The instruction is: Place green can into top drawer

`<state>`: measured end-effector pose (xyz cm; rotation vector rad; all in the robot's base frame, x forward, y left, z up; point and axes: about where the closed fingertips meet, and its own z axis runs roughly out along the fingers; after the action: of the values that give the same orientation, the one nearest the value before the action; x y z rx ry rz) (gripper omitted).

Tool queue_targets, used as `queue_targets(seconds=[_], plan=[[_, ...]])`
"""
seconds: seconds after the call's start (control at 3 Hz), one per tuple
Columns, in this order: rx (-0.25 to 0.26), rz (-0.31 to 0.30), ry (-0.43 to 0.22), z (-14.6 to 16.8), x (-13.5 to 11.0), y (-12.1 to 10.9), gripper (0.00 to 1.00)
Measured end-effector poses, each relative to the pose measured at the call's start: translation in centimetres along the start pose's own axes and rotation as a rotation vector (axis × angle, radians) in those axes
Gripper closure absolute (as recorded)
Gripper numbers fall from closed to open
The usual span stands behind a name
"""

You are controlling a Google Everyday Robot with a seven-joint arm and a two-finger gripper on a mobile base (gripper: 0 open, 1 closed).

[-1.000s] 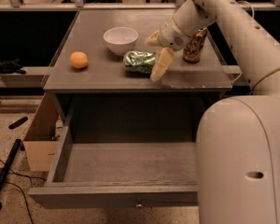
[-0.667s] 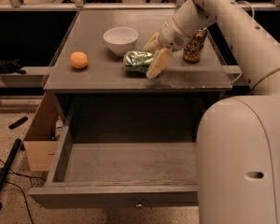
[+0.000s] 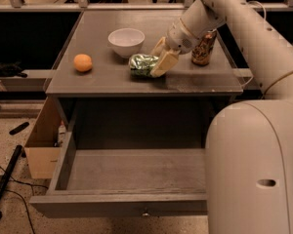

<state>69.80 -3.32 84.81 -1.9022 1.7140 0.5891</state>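
Open drawer [image 3: 136,172] under a grey tabletop [image 3: 102,79], with the arm [image 3: 244,28] reached over the top.
The green can [image 3: 139,65] is laid on its side on the tabletop, not in the drawer. The gripper [image 3: 155,63] is set at its right end, jaws spread to either side. A bowl [image 3: 126,32] is seen just behind, a brown can [image 3: 202,50] to the right, an orange [image 3: 82,63] well left.

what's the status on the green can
Tool at green can on cabinet top. Can lying on its side, not lifted. Top drawer open below. White bowl close behind can.
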Motion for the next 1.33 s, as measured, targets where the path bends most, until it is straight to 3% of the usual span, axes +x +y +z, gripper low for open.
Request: queue_targets(seconds=[0.33,0.67,1.33], plan=[[0.000,0.000,0.000,0.0,0.0,0.0,1.00],[0.000,0.000,0.000,0.0,0.0,0.0,1.00],[0.053,0.008,-0.008,-4.4,0.4,4.0,1.00]])
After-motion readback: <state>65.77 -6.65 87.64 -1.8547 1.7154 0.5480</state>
